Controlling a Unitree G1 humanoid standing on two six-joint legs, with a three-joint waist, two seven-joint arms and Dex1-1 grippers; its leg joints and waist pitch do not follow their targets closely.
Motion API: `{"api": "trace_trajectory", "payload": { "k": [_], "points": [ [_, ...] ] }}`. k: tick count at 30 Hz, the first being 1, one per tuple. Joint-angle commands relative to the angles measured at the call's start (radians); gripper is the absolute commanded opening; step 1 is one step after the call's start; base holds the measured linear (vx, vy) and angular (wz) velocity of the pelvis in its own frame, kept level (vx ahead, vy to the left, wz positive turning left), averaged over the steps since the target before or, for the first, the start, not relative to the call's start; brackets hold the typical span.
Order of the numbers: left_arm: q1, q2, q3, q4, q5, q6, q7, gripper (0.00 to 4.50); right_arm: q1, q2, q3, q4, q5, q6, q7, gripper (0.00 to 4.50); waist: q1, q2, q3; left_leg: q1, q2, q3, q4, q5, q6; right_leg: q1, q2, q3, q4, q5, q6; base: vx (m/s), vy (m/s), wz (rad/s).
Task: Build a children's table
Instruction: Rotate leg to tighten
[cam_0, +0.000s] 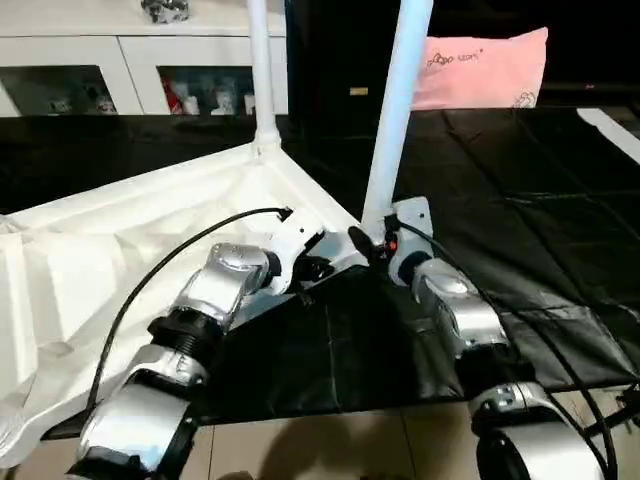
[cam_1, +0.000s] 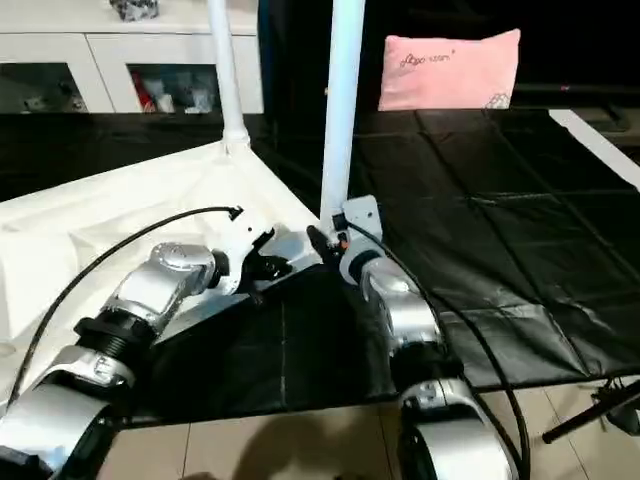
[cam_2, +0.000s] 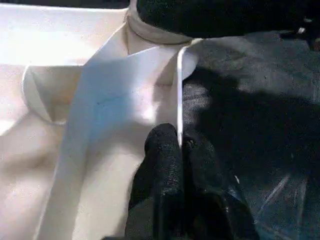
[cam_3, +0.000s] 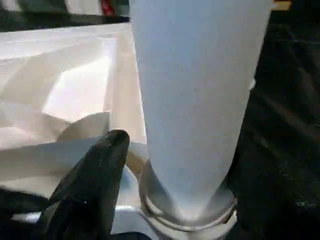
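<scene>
- You have the children's table (cam_0: 120, 250) lying upside down on the black sheet (cam_0: 520, 200), its ribbed white underside facing up, with its body toward the sheet's left edge and one corner reaching to the sheet's middle.
- One white tube leg (cam_0: 262, 80) stands upright in the round socket at the table's far corner; a second leg (cam_0: 395, 110) stands in the socket at the near right corner, leaning slightly to the right.
- Your left gripper (cam_2: 177, 150) is at the raised rim (cam_2: 178, 90) just left of that near corner; the left wrist view shows its jaws closed on the thin rim edge, one black finger on each side.
- Your right gripper (cam_0: 372, 243) sits at the foot of the second leg. The right wrist view shows one black finger (cam_3: 100, 170) beside the tube just above the socket collar (cam_3: 185, 210), but you cannot tell from it whether the jaws are clamping the leg.
- The black sheet covers a raised table top, with pale floor tiles (cam_0: 330, 445) below its near edge.
- Beyond the sheet's far edge, a white cabinet (cam_0: 130, 65) with glass doors stands at the left and a pink pillow (cam_0: 480, 68) lies at the right.
</scene>
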Motion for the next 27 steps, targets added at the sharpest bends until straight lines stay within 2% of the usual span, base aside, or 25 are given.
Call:
{"api": "trace_trajectory", "payload": {
  "k": [1,2,3,4,5,7,11,13,14,17,19,20,21,24,26,27],
  "points": [
    [0.003,-0.003,-0.015,-0.034,-0.009,-0.051,-0.038,0.0,0.029,0.003,0.04,0.002,0.016,0.011,0.086,3.61,0.007,-0.007,-0.062,-0.005,0.029,-0.008,-0.063,-0.209,0.05,0.052,-0.082,0.051,-0.094,-0.333,-0.142,0.0,0.0,0.0],
    [0.02,0.032,-0.031,-0.051,-0.01,-0.074,-0.104,0.0,0.061,-0.049,0.062,-0.045,0.018,-0.02,0.18,3.61,0.007,-0.007,-0.062,-0.007,0.029,-0.007,-0.063,-0.202,0.053,0.053,-0.082,0.051,-0.094,-0.321,-0.145,0.0,0.0,0.0],
    [0.024,0.04,-0.036,-0.055,-0.01,-0.08,-0.119,0.0,0.068,-0.06,0.067,-0.055,0.018,-0.026,0.2,3.85,0.008,-0.008,-0.064,-0.006,0.033,-0.006,-0.062,-0.189,0.06,0.053,-0.08,0.053,-0.089,-0.285,-0.147,0.0,0.0,0.0],
    [0.026,0.045,-0.039,-0.057,-0.01,-0.085,-0.129,0.0,0.073,-0.068,0.071,-0.062,0.018,-0.03,0.213,3.85,0.01,-0.007,-0.064,-0.007,0.032,-0.007,-0.061,-0.179,0.064,0.054,-0.081,0.052,-0.086,-0.264,-0.156,0.0,0.0,0.0],
    [0.035,0.07,-0.052,-0.066,-0.008,-0.094,-0.171,0.0,0.09,-0.103,0.086,-0.087,0.019,-0.045,0.268,3.97,0.013,-0.007,-0.066,-0.008,0.033,-0.006,-0.06,-0.157,0.068,0.059,-0.081,0.052,-0.082,-0.22,-0.171,0.0,0.0,0.0],
    [0.046,0.12,-0.075,-0.069,-0.008,-0.126,-0.256,0.0,0.117,-0.171,0.103,-0.133,0.033,-0.056,0.384,4.18,0.012,-0.004,-0.066,-0.008,0.032,-0.005,-0.058,-0.154,0.078,0.059,-0.079,0.051,-0.079,-0.192,-0.187,0.0,0.0,0.0],
    [0.05,0.158,-0.085,-0.073,-0.014,-0.147,-0.315,0.0,0.13,-0.225,0.107,-0.168,0.052,-0.043,0.479,4.47,0.011,-0.003,-0.062,-0.004,0.034,-0.005,-0.061,-0.193,0.07,0.056,-0.08,0.05,-0.087,-0.258,-0.187,0.0,0.0,0.0],
    [0.056,0.184,-0.091,-0.084,-0.023,-0.166,-0.37,0.0,0.138,-0.265,0.109,-0.196,0.07,-0.027,0.549,4.47,0.017,-0.003,-0.062,-0.001,0.037,-0.006,-0.062,-0.203,0.065,0.055,-0.08,0.051,-0.087,-0.276,-0.182,0.0,0.0,0.0],
    [0.064,0.207,-0.097,-0.103,-0.038,-0.182,-0.433,0.0,0.143,-0.297,0.112,-0.222,0.091,-0.007,0.612,4.47,0.02,-0.005,-0.062,-0.002,0.037,-0.006,-0.061,-0.199,0.066,0.057,-0.08,0.051,-0.086,-0.27,-0.182,0.0,0.0,0.0],
    [0.068,0.229,-0.107,-0.116,-0.053,-0.199,-0.495,0.0,0.147,-0.33,0.118,-0.247,0.113,0.003,0.677,4.47,0.029,-0.004,-0.063,-0.003,0.038,-0.003,-0.06,-0.177,0.069,0.056,-0.077,0.05,-0.078,-0.222,-0.195,0.0,0.0,0.0],
    [0.069,0.245,-0.116,-0.128,-0.066,-0.205,-0.548,0.0,0.15,-0.356,0.134,-0.261,0.124,-0.002,0.745,4.47,0.034,-0.002,-0.062,-0.003,0.039,-0.001,-0.058,-0.185,0.071,0.055,-0.078,0.05,-0.08,-0.231,-0.198,0.0,0.0,0.0],
    [0.068,0.247,-0.117,-0.129,-0.067,-0.206,-0.556,0.0,0.149,-0.359,0.136,-0.261,0.125,-0.005,0.756,4.47,0.035,-0.003,-0.063,-0.002,0.039,-0.002,-0.059,-0.185,0.07,0.055,-0.078,0.049,-0.08,-0.235,-0.197,0.0,0.0,0.0],
    [0.064,0.253,-0.123,-0.133,-0.073,-0.208,-0.586,0.0,0.146,-0.37,0.144,-0.257,0.131,-0.009,0.794,4.47,0.037,0.002,-0.062,-0.001,0.039,-0.002,-0.059,-0.193,0.065,0.053,-0.079,0.048,-0.082,-0.251,-0.197,0.0,0.0,0.0],
    [0.057,0.26,-0.134,-0.134,-0.071,-0.216,-0.617,0.0,0.138,-0.377,0.149,-0.246,0.141,-0.003,0.836,4.47,0.041,0.0,-0.062,-0.001,0.039,-0.003,-0.06,-0.199,0.06,0.054,-0.079,0.049,-0.083,-0.264,-0.195,0.0,0.0,0.0],
    [0.052,0.269,-0.157,-0.135,-0.065,-0.234,-0.662,0.0,0.12,-0.386,0.172,-0.219,0.139,-0.008,0.884,4.3,0.045,0.005,-0.062,0.0,0.039,-0.004,-0.06,-0.205,0.057,0.054,-0.079,0.048,-0.084,-0.273,-0.192,0.0,0.0,0.0],
    [0.052,0.269,-0.157,-0.135,-0.065,-0.234,-0.662,0.0,0.12,-0.386,0.172,-0.219,0.139,-0.008,0.884,4.2,0.046,0.003,-0.062,0.001,0.039,-0.003,-0.06,-0.205,0.055,0.053,-0.078,0.049,-0.085,-0.274,-0.192,0.0,0.0,0.0]
  ]
}}
